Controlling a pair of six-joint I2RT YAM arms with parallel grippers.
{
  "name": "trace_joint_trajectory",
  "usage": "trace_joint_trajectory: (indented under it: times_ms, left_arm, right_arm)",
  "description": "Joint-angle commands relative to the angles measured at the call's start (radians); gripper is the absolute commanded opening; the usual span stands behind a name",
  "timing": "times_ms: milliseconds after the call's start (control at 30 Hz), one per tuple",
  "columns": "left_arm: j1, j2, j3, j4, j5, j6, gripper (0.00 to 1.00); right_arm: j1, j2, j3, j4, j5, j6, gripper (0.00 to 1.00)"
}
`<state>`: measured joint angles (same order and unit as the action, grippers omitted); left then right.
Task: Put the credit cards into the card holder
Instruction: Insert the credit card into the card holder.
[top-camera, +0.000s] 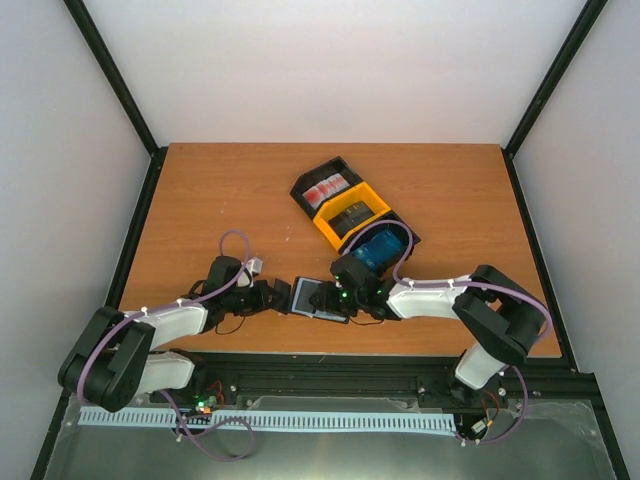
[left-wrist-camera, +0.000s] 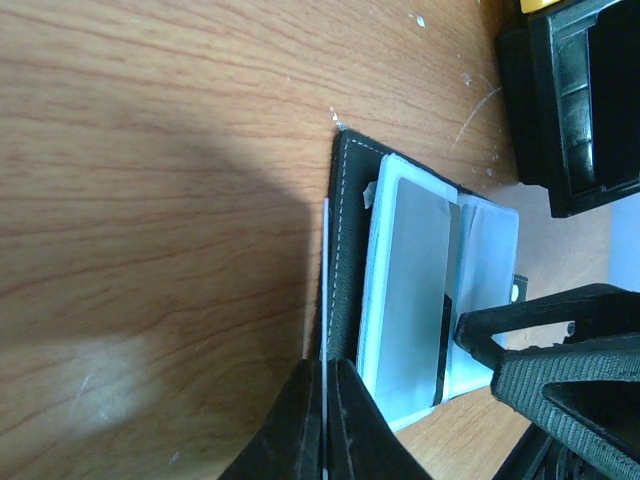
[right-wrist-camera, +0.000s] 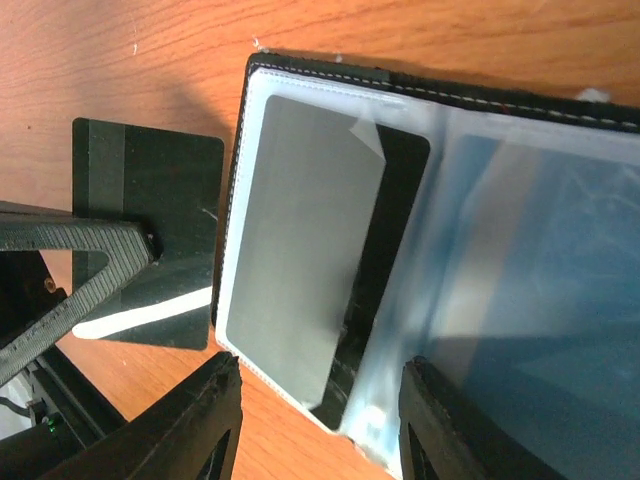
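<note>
Your card holder (right-wrist-camera: 540, 260) lies open on the table (top-camera: 200, 200), pockets up. In the top view it sits low and near the centre, between the two grippers. In the right wrist view, its left clear pocket holds a grey card (right-wrist-camera: 300, 240) with a dark band along one long side. You cannot tell whether that card is pushed fully home.

Just beside the holder's black edge, at the left of that same view, is a dark card (right-wrist-camera: 150, 200) with a pale stripe. Your left gripper (left-wrist-camera: 323, 400) is clamped on it, and its own camera shows the card edge-on as a thin line between the closed fingers. Whether the card touches the holder is unclear.

Your right gripper (right-wrist-camera: 320, 392) has its fingers spread apart at the bottom of its view. They stand either side of the holder's near corner and pinch nothing.

Further up the top view, right of centre, lie the joined bins (top-camera: 322, 222). Red-and-white cards (top-camera: 327, 190) are in the upper black one. Blue cards (top-camera: 378, 250) are in the lower black one, close to the right arm.
</note>
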<state>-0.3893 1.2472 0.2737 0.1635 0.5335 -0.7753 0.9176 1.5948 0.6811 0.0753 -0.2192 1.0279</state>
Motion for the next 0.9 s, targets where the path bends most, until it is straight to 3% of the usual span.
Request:
trace_joint_trajectory:
  times_ms: [0,233,500,633,867]
  left_arm:
    - [-0.004,0.013,0.032,-0.002,-0.001,0.03,0.0]
    - [-0.005,0.045,0.03,0.01,0.02,0.031,0.01]
    - [-0.005,-0.01,0.038,-0.006,0.024,0.034,0.01]
    - [-0.005,-0.043,0.054,-0.034,0.001,0.039,0.01]
    - [-0.005,-0.087,0.062,-0.013,0.052,0.034,0.01]
  right_arm:
    - [0.016,0.064,0.038,-0.017,0.013,-0.034,0.44]
    - [0.018,0.104,0.071,0.009,-0.008,-0.049,0.44]
    - [-0.002,-0.016,0.045,0.042,0.0,-0.156,0.46]
    - [-0.011,-0.038,0.026,-0.003,0.029,-0.159,0.47]
    - [-0.011,-0.154,-0.003,-0.233,0.226,-0.131,0.46]
